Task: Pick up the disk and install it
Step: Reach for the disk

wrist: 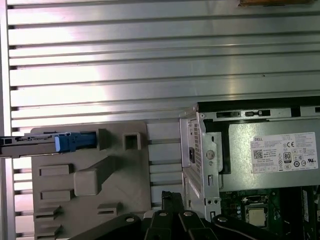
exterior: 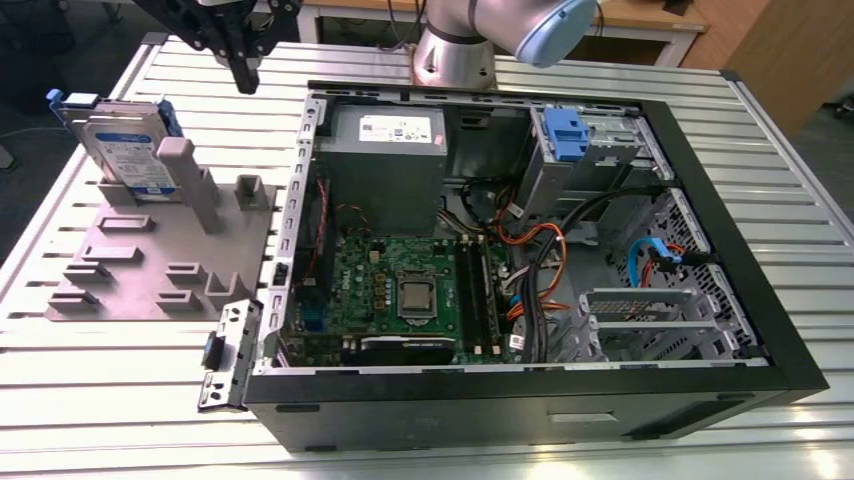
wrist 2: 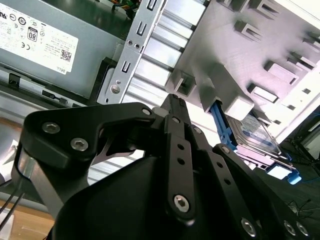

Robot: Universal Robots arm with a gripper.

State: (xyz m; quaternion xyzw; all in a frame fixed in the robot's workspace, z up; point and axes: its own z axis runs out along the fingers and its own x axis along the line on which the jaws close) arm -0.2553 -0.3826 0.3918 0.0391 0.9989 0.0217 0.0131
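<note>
The worktop (exterior: 107, 400) is seen as silver metal, ribbed with parallel grooves. Toward its edge at the exterior view's left, a dull mauve-grey fixture plate (exterior: 140, 265) carries the disk (exterior: 127, 150), which is silver with a white-and-blue label and a blue frame. The computer case (exterior: 534, 405) is black outside, with a green motherboard (exterior: 400, 285), a grey power supply (exterior: 387, 170) marked by a white sticker, a blue latch (exterior: 567, 135) and orange cables (exterior: 527, 235) inside, and the gripper (exterior: 244, 82) is black.
</note>
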